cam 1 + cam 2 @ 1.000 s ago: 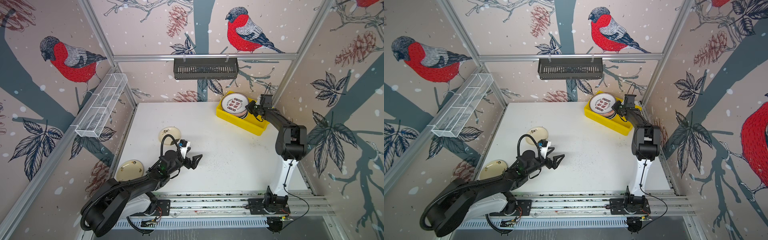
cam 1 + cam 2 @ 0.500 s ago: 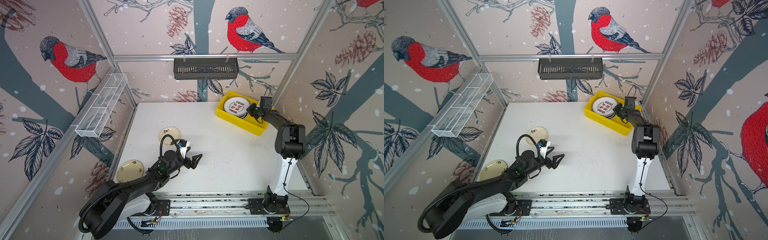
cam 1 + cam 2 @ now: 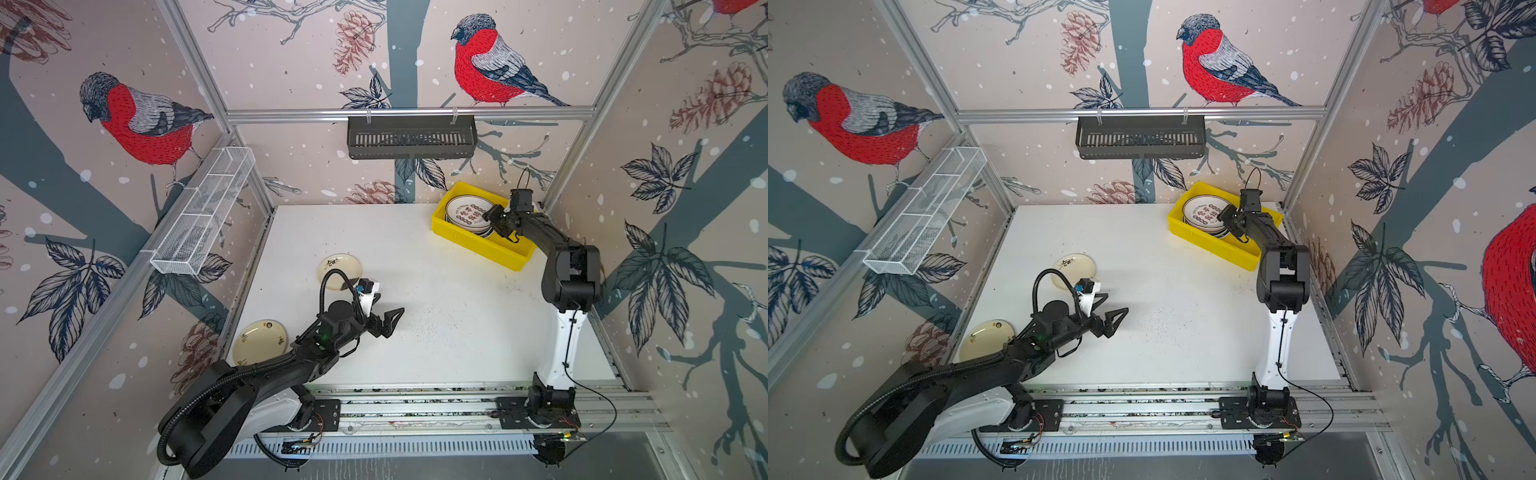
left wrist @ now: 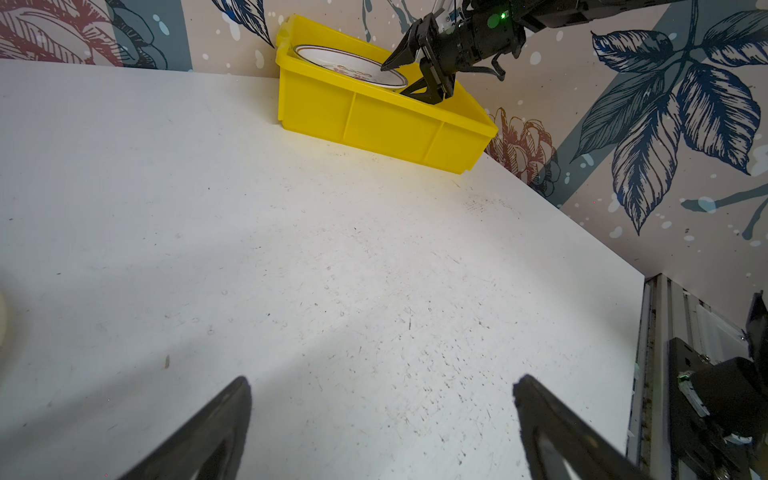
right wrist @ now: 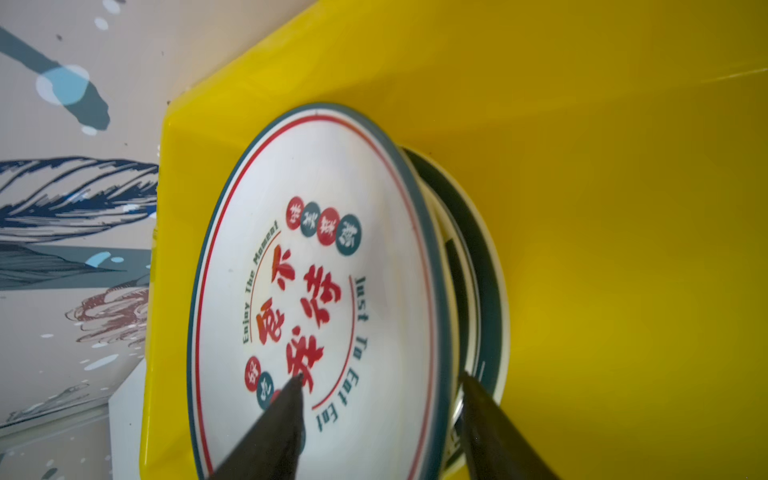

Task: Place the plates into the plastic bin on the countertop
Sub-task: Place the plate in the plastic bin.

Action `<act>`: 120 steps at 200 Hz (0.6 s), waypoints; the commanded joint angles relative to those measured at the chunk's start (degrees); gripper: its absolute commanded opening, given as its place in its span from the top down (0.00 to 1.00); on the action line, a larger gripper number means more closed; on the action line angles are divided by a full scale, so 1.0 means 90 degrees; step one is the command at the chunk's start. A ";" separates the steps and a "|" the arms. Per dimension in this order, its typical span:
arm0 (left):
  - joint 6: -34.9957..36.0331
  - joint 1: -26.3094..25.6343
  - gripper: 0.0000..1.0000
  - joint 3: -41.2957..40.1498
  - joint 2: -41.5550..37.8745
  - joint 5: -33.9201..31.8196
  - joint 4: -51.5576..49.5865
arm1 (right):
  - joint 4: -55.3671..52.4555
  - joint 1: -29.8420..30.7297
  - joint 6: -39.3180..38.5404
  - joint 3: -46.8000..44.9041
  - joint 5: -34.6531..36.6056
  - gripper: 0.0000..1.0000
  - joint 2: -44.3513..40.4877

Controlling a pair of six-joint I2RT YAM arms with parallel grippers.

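In both top views, the right pincer (image 3: pixel 492 219) (image 3: pixel 1227 219) has spread since a second ago, when it was pressed together on the printed plate (image 3: pixel 467 214) (image 3: pixel 1202 212) and held it tilted higher. That plate now lies face up on the stack in the yellow bin (image 3: pixel 482 246) (image 3: pixel 1212 243), at the end nearer the back wall. The bin sits in the far right corner of the bench (image 3: pixel 436 311), and its long axis slants from the back wall toward the right wall. Two cream plates (image 3: pixel 338 270) (image 3: pixel 259 340) lie on the left of the bench, unmoved. The left pincer (image 3: pixel 390 305) hovers spread wide, as before.

The left wrist view shows the left pincer (image 4: pixel 380 380) gaping over bare bench (image 4: pixel 291 249). Beyond it, the right pincer (image 4: pixel 401 81) is open at the plate's (image 4: pixel 345 62) edge in the bin (image 4: pixel 374 120).

In the right wrist view, the right pincer (image 5: pixel 382 376) straddles the plate's (image 5: pixel 324 270) rim. I cannot tell whether either finger touches it. Dark-rimmed plates (image 5: pixel 490 266) lie beneath.
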 commanded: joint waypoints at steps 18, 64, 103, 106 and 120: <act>0.0001 -0.0006 0.02 -0.0020 0.0021 -0.0149 0.0086 | -0.0484 -0.0006 -0.0432 0.0000 0.0735 0.05 -0.0462; -0.0105 -0.0006 0.02 0.0086 -0.0041 -0.0827 -0.0420 | -0.0625 0.0094 -0.0820 -0.0609 0.1000 0.01 -0.1582; -0.0610 -0.0001 0.02 0.0224 -0.0309 -0.1775 -0.1065 | 0.0325 0.0531 -0.0803 -0.2586 0.0680 0.01 -0.3227; -0.0671 0.0003 0.02 0.0245 -0.0325 -0.1879 -0.1132 | 0.0417 0.0590 -0.0795 -0.2762 0.0651 0.01 -0.3343; -0.0902 0.0013 0.02 0.0410 -0.0360 -0.2340 -0.1559 | 0.0798 0.0952 -0.0820 -0.3450 0.0502 0.01 -0.3893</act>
